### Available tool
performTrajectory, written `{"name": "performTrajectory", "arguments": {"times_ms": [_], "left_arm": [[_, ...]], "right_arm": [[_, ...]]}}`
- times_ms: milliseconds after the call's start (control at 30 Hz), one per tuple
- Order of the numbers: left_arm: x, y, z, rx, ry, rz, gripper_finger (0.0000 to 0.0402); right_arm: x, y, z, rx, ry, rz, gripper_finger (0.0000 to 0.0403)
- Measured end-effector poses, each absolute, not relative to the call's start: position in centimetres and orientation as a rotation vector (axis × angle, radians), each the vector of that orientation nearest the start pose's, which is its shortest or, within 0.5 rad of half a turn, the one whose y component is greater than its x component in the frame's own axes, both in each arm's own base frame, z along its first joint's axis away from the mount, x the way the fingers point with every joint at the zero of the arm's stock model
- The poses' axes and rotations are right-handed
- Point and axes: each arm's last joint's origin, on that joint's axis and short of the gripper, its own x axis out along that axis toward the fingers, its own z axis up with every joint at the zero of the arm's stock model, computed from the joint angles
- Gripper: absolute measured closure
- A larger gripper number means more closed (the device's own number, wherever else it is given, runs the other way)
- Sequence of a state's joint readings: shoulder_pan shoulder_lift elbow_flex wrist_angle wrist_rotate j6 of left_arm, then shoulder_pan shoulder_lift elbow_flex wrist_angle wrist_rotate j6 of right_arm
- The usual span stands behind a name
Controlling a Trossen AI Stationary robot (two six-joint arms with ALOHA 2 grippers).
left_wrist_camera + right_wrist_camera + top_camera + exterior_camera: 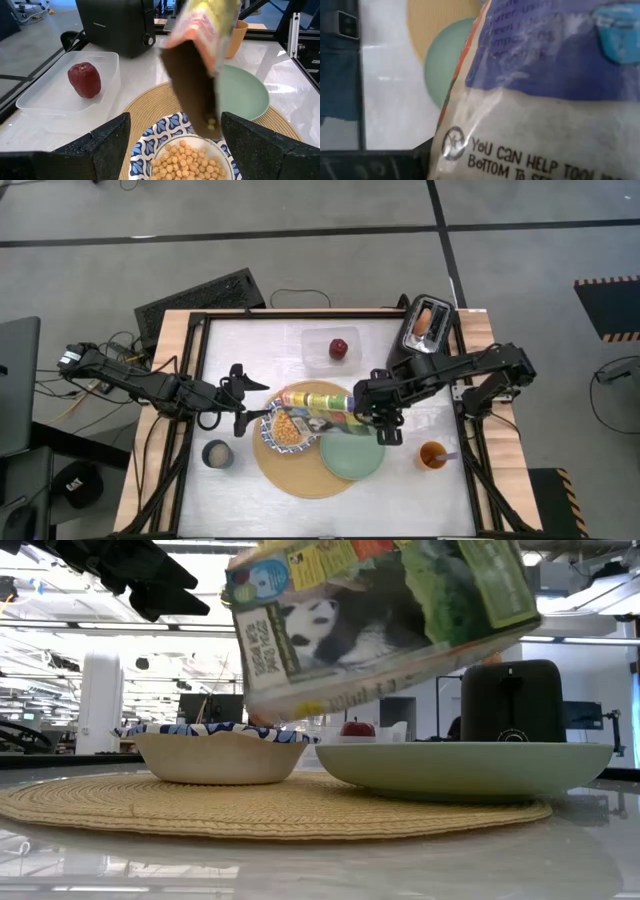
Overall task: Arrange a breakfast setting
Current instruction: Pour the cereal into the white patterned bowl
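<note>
My right gripper (375, 415) is shut on the colourful panda cereal box (318, 402), which is tipped over the blue-and-white bowl (285, 430). The bowl holds cereal (187, 162) and stands on the round tan mat (290, 472), beside the pale green plate (355, 458). My left gripper (245, 397) is open and empty. It hovers just left of the bowl, with its fingers (100, 150) well above the bowl's rim. The red apple (340, 347) lies in the clear container. A toast slice (424, 320) sticks out of the toaster. A lavender handle, likely a spoon's, sticks out of the orange cup. My right gripper holds the cereal box near its closed end (352, 412) and comes at it from the table's right side. The box fills much of the right wrist view (545, 100) and hides all but one finger. It is lifted clear and tilted, with its open end (207, 117) down over the bowl.
The black toaster (428, 330) stands at the far right. The clear container (330, 345) is at the far middle. An orange cup (432, 455) stands right of the plate, and a small cup (217, 453) stands left of the mat.
</note>
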State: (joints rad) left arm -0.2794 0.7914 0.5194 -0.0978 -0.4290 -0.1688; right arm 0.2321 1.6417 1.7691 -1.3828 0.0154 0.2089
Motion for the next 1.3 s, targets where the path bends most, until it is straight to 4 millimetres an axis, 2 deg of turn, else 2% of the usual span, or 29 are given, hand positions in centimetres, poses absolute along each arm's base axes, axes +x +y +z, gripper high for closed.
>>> {"name": "performTrajectory", "arguments": {"times_ms": [100, 200, 300, 567, 800, 900, 967, 1067, 1133, 1167, 1233, 1300], "left_arm": [[17.08, -3.65, 24.93, -0.039, 0.333, 0.176, 0.0106], [17.1, -3.65, 24.96, -0.04, 0.33, 0.176, 0.0106], [17.1, -3.66, 24.96, -0.039, 0.33, 0.174, 0.0106], [17.09, -3.66, 24.95, -0.04, 0.331, 0.174, 0.0106], [17.09, -3.66, 24.95, -0.04, 0.331, 0.174, 0.0106], [17.09, -3.66, 24.95, -0.04, 0.331, 0.174, 0.0106], [17.09, -3.66, 24.95, -0.04, 0.331, 0.175, 0.0106], [17.09, -3.66, 24.95, -0.038, 0.331, 0.175, 0.0106], [17.09, -3.65, 24.95, -0.039, 0.331, 0.177, 0.0106], [17.09, -3.65, 24.95, -0.039, 0.331, 0.178, 0.0106], [17.09, -3.65, 24.95, -0.039, 0.331, 0.178, 0.0106], [17.09, -3.65, 24.95, -0.039, 0.33, 0.178, 0.0106]], "right_arm": [[29.76, 7.19, 36.67, -0.015, 1.219, 0.01, 0.0217], [29.34, 6.93, 36.47, 0.052, 1.291, 0.044, 0.0217], [29.76, 7.19, 36.45, -0.01, 1.242, 0.009, 0.0217], [29.78, 6.93, 36.48, 0.024, 1.254, 0.061, 0.0217], [29.66, 6.44, 36.43, 0.023, 1.264, -0.032, 0.0217], [29.53, 6.97, 36.45, 0.014, 1.273, 0.045, 0.0217], [29.62, 6.64, 36.41, 0.014, 1.264, -0.031, 0.0217], [29.61, 7.05, 36.46, 0.013, 1.263, 0.038, 0.0217], [29.66, 6.64, 36.43, 0.008, 1.258, -0.033, 0.0217], [29.72, 6.56, 36.42, 0.049, 1.263, -0.016, 0.0217], [29.85, 7.14, 36.35, 0.008, 1.258, 0.054, 0.0217], [30.05, 6.82, 36.14, -0.01, 1.258, -0.014, 0.0217]]}}
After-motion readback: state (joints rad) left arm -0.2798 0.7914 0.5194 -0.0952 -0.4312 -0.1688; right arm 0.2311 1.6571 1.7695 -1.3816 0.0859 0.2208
